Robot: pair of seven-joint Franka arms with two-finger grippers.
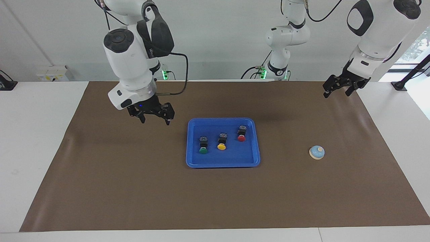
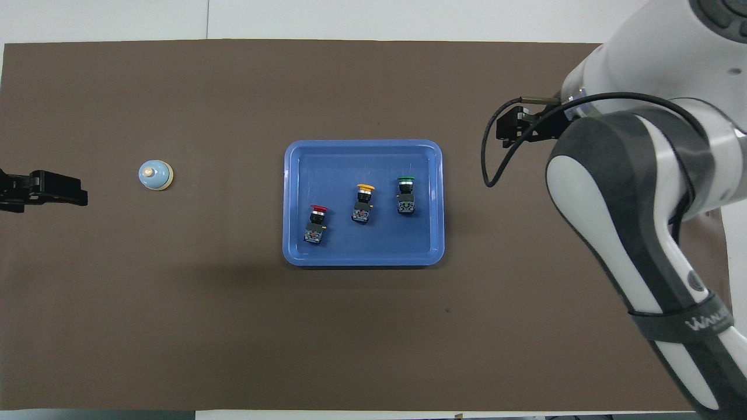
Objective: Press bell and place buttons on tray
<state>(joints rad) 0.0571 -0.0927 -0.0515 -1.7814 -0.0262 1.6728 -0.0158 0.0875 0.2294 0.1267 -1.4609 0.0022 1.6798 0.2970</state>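
The blue tray (image 1: 222, 164) lies mid-mat and also shows in the overhead view (image 2: 362, 261). In it lie the green button (image 1: 203, 145), the yellow button (image 1: 221, 141) and the red button (image 1: 241, 133), side by side; the overhead view shows the red (image 2: 316, 224), yellow (image 2: 362, 204) and green (image 2: 405, 195) ones. The bell (image 1: 316, 152) stands on the mat toward the left arm's end and shows in the overhead view (image 2: 155, 175). My right gripper (image 1: 155, 121) is open and empty, raised over the mat beside the tray. My left gripper (image 1: 337, 93) is open and waits over the mat near the bell.
A brown mat (image 1: 134, 188) covers most of the white table (image 1: 40, 134). The right arm's cable (image 2: 490, 157) hangs by its wrist over the mat.
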